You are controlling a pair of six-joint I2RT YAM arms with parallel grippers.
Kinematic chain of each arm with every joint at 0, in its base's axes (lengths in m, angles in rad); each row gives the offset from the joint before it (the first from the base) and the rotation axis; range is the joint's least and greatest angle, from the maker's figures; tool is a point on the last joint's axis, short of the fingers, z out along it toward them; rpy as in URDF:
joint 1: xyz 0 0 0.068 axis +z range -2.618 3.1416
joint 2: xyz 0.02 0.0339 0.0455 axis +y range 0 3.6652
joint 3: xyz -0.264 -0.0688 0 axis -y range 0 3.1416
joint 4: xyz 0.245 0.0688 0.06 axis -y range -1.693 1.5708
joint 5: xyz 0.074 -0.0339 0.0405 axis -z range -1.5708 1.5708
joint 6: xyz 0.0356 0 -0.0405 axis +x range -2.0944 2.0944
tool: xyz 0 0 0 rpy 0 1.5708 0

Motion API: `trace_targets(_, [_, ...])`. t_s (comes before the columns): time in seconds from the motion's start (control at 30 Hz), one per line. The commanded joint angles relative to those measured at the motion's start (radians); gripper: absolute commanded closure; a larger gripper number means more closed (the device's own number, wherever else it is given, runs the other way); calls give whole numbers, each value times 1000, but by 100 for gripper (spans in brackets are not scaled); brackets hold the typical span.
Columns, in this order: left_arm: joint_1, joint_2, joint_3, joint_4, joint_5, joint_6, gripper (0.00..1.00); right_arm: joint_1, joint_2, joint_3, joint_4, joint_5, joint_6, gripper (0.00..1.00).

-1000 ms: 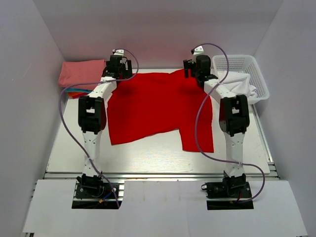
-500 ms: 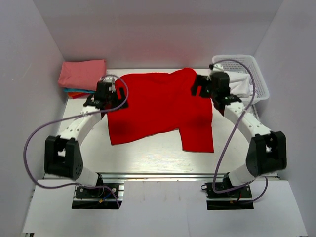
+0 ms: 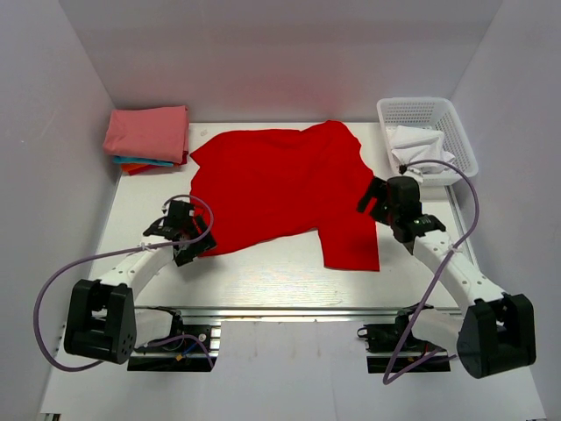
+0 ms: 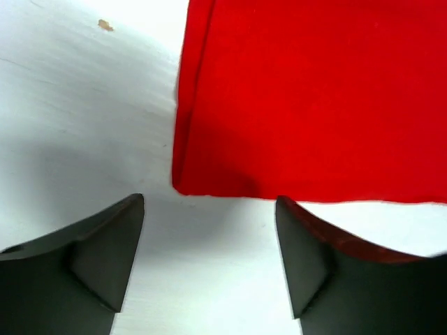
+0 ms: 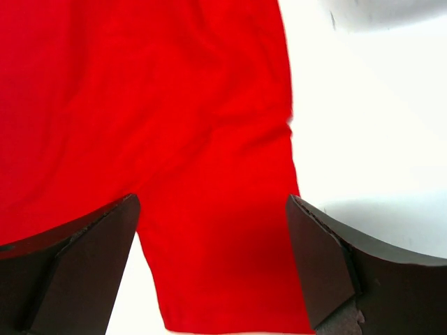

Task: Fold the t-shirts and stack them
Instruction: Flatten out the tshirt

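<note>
Left end effector (image 4: 209, 201) wide open, near red t-shirt (image 4: 314, 98).

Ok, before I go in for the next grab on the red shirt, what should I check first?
1. Both tools empty: ok. The left tool and the right tool have their jaws apart with nothing between them.
2. Left side aimed at a corner: ok. The red shirt has its near-left corner just ahead of the fingers.
3. Right side over cloth: ok. Red cloth lies below the gap between its fingers.
4. Shirt spread flat: not ok. Its near edge is stepped, and the left edge looks doubled over.
5. Which face is up: cannot tell; no label shows.
6. Clear of the folded stack: ok, it sits at the far left corner.
</note>
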Motion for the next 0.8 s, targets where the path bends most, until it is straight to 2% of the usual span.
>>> trace_targets(0.0, [3,19,1,79,-15,-43,18,-3,-47,-54,-48,32,57,10])
trace_targets(0.07, [3,37,-8,90,-26,-43,29,-3,-70,-85,-66,21,59,10])
trace_targets(0.2, [3,68,-26,112,-68,-55,40,-3,-93,-114,-99,11,62,10])
trace_targets(0.43, [3,86,-45,112,-121,-73,48,-3,-127,-134,-177,28,71,10])
trace_targets(0.53, [3,111,-45,139,-121,-73,64,-2,-136,-145,-207,24,68,10])
trace_targets(0.57, [3,111,-45,139,-121,-73,79,-5,-139,-149,-229,23,76,10])
trace_targets(0.63, [3,122,-34,129,-121,-73,100,0,-136,-161,-241,14,82,10])
trace_targets(0.77, [3,96,-34,129,-111,-73,100,-3,-115,-178,-295,-31,105,10])
